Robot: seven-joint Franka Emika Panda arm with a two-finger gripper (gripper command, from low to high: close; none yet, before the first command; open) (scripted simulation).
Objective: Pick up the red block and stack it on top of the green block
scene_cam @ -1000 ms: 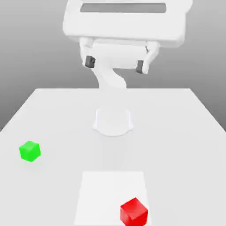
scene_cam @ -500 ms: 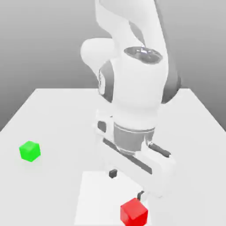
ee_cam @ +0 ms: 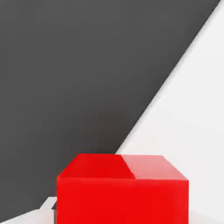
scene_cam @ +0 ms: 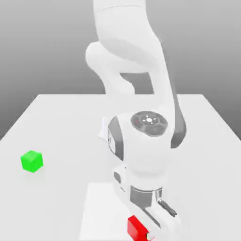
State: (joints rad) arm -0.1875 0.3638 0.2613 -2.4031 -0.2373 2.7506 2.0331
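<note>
The red block (scene_cam: 135, 228) lies on a pale square patch near the table's front edge, mostly covered by my hand. My gripper (scene_cam: 149, 225) has come down over it and is shut on the red block. In the hand view the red block (ee_cam: 122, 192) sits very close, with its top and one side face showing. The green block (scene_cam: 32, 161) rests alone on the table at the exterior view's left, far from the gripper.
The white table (scene_cam: 56, 122) carries a lighter square patch (scene_cam: 101, 207) at the front. My arm rises from its base (scene_cam: 104, 132) mid-table and bends forward over the patch. In the hand view a table edge (ee_cam: 162, 96) runs diagonally against dark floor.
The arm swung down from high above the table to the red block. The jaws, open before, have closed on the block. Neither block has shifted.
</note>
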